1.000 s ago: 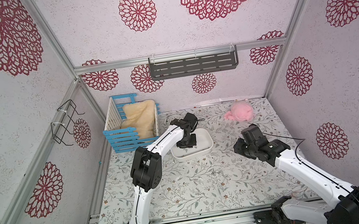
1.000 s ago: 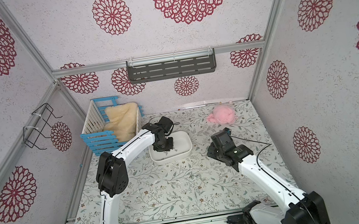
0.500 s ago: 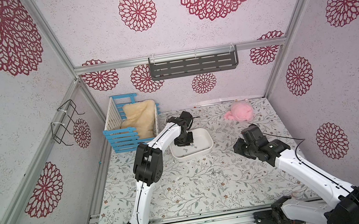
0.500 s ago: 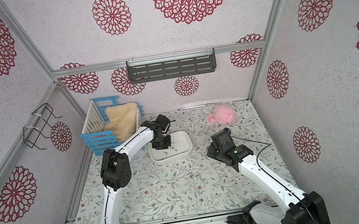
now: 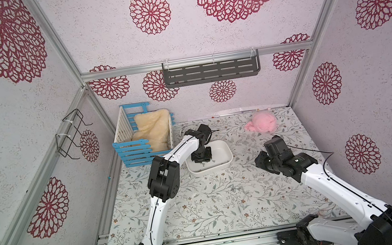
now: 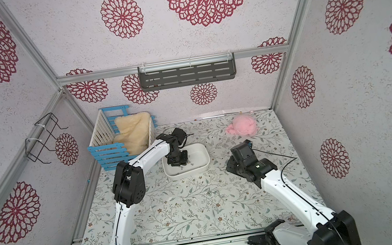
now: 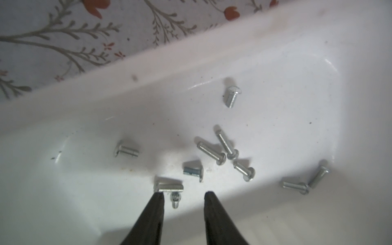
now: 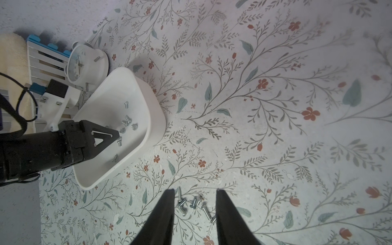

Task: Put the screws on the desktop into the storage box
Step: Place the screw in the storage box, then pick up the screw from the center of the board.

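Left end effector (image 7: 184, 193), released, hangs over the storage box (image 7: 191, 53), one screw (image 7: 168, 187) against its tip; lift straight to shed it. Right end effector (image 8: 195, 190), released, hovers over loose screws (image 8: 192, 203) on the desk (image 8: 275, 127), at the box's five o'clock in both top views; isolate one.

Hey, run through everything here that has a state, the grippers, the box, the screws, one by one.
White box: upright, holding about ten screws.
Screws in the box: lying scattered on its floor.
Left gripper: open, tips lowered into the box.
Loose screws: lying clustered on the table, not yet picked up.
Right gripper: open, above the loose screws.
Blue crate: upright, holding a cream fleece.
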Tool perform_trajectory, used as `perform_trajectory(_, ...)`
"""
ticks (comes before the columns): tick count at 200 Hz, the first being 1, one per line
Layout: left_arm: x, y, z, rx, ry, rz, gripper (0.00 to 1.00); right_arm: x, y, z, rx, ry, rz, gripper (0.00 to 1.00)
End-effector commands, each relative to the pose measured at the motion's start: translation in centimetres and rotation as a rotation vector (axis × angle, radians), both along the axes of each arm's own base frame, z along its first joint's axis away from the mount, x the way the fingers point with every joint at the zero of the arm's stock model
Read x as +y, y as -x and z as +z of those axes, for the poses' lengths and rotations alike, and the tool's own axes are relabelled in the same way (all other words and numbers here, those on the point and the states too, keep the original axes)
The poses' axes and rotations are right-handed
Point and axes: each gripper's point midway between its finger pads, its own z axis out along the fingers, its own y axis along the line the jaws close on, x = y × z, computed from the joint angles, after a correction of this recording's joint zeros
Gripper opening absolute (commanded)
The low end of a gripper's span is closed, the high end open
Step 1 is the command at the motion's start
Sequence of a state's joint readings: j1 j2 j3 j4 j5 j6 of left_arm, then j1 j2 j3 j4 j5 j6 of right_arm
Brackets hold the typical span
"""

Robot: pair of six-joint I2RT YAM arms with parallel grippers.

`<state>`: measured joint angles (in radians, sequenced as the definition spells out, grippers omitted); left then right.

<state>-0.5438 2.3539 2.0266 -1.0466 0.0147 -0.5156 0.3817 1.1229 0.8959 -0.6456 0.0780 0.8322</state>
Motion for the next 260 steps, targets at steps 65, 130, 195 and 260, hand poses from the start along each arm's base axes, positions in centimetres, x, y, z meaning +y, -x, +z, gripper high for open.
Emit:
perform_trajectory(65,2.9,2.6,19.6,-0.365,0.113,0.013,0.41,2.5,-0.1,-0.9,0.023,-0.071,0.048,0.37)
perform_trajectory(130,8.8,9.0,18.3,-0.355,0.027,0.093,0.44,4.2,1.7,-4.9,0.158,0.002,0.092,0.39)
perform_trajectory(195,10.5,11.6,13.4,-0.296,0.027,0.134,0.45,4.4,4.4,-8.7,0.308,0.051,0.057,0.4)
perform_trajectory(260,10.1,11.9,11.3,-0.274,0.055,0.138,0.44,4.5,6.5,-10.1,0.414,0.014,-0.032,0.39)
